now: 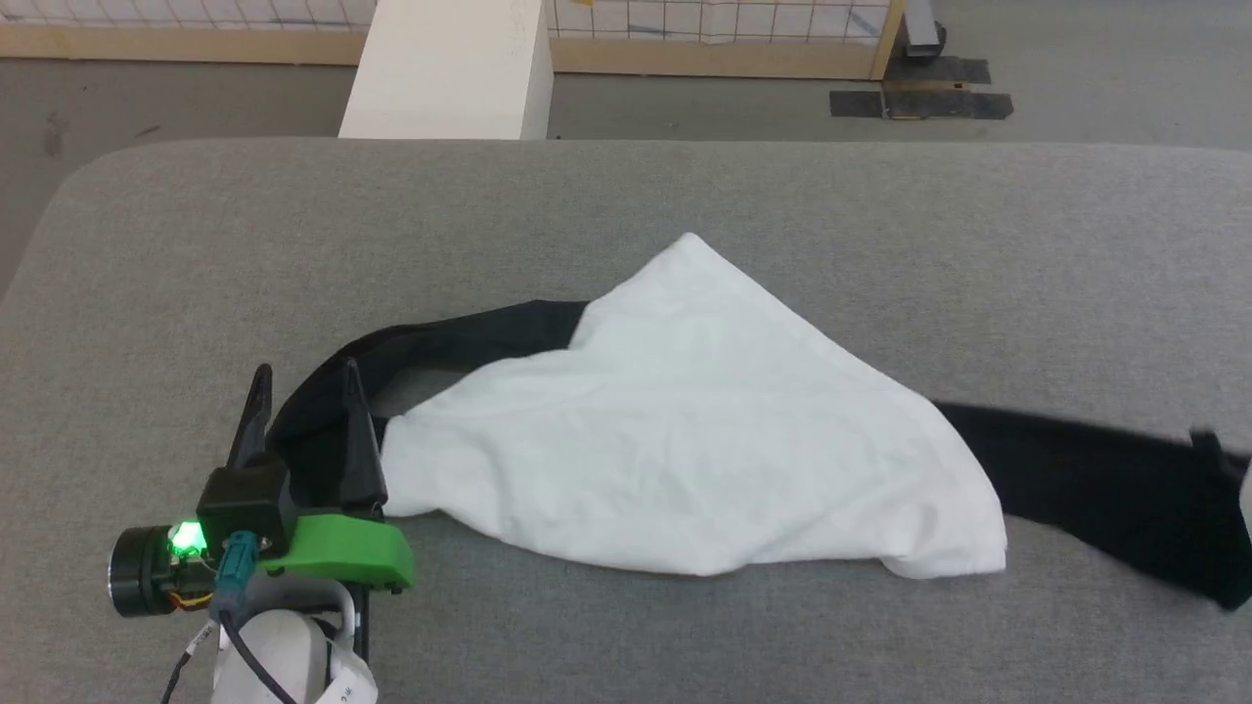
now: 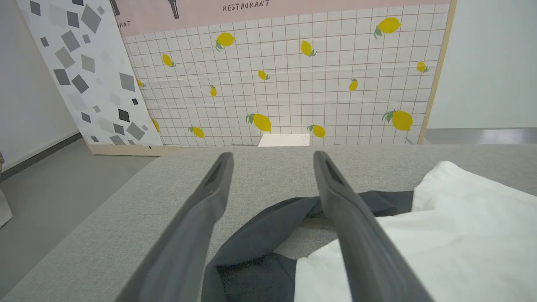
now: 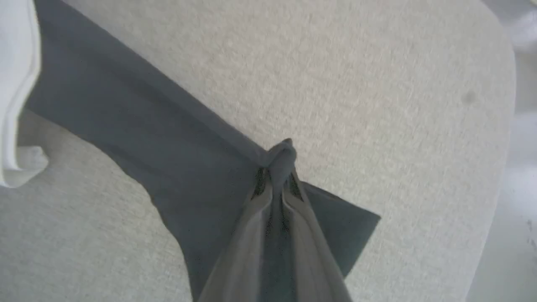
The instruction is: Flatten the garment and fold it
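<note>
Garment (image 1: pixel 685 430): soft cotton, white body crumpled into a rough triangle with shallow creases, lying on the worktop (image 1: pixel 626 196); worktop covering is a grey woven fabric with rounded corners.

Black sleeve (image 1: pixel 440 337): leaves the garment's white body on the robot's left as a narrow curved band; it passes between the fingers of the left end effector (image 1: pixel 305 368), which stand wide apart with nothing gripped; whether the fingers touch the cloth cannot be told.

Second black sleeve (image 1: pixel 1095 479): stretches flat and taut from the opposite side of the white body; it is blurred and cut off by the frame edge in the head view.

Right end effector (image 3: pixel 277 174): fingers pressed together on the second black sleeve near its cuff; a small bunched wad of cloth (image 3: pixel 283 155) protrudes past the fingertips; the cuff corner fans out beside the fingers.

View differences: the right wrist view shows the pinch on the cloth, which the head view cuts off; the left wrist view (image 2: pixel 272 154) shows the black sleeve lying slack between the long dark fingers, and, beyond the garment, an upright panel (image 2: pixel 293 84) printed with a grid and yellow lemons; the head view shows a pale rectangular block (image 1: pixel 450 68) beyond the garment, past the worktop's far edge; the chest print is not visible.
</note>
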Tool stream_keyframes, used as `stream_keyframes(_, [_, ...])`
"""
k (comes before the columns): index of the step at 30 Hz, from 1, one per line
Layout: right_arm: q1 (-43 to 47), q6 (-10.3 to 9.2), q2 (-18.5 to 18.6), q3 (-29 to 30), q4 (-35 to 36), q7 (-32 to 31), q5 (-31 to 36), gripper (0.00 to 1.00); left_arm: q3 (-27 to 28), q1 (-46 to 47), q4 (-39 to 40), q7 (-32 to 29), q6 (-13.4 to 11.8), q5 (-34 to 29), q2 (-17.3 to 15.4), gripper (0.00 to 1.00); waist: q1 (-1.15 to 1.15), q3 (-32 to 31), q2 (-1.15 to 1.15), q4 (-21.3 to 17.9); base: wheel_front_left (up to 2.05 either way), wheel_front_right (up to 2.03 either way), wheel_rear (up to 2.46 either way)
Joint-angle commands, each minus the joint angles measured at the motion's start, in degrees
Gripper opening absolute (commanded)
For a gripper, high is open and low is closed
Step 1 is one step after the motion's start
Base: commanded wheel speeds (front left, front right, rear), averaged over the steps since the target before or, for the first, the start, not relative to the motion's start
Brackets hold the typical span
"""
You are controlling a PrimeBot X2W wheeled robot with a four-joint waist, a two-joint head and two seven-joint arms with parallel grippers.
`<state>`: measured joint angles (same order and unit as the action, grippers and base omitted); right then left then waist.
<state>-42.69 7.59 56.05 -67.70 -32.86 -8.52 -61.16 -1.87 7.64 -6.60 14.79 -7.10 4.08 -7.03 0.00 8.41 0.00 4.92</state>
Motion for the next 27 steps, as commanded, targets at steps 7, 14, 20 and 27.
stream_keyframes(7, [9.0,-0.10,-2.6,0.0,-9.8,0.3,-4.4,0.12,-0.3,-0.5,-0.5,0.2,1.2,-1.5,0.9,1.00,0.00,-0.1,0.00,1.3,0.00,0.00,0.00])
stream_keyframes(14, [5.5,-0.10,-3.3,1.4,-8.5,8.7,-0.3,1.00,0.1,-2.4,-1.4,0.2,1.4,-2.1,0.8,1.00,0.00,-2.6,0.00,1.0,0.00,0.00,0.00])
stream_keyframes(20, [-2.4,-0.10,-0.2,4.8,0.4,9.9,3.5,1.00,-0.1,-3.1,-1.0,0.2,1.0,-3.5,0.2,1.00,0.00,-3.3,0.00,1.1,0.00,0.00,0.00])
stream_keyframes(27, [-11.8,-0.10,-1.7,7.2,12.4,0.4,4.2,1.00,-1.0,-1.7,0.5,0.2,0.4,-3.9,0.5,1.00,0.00,0.5,0.00,3.0,0.00,0.00,0.00])
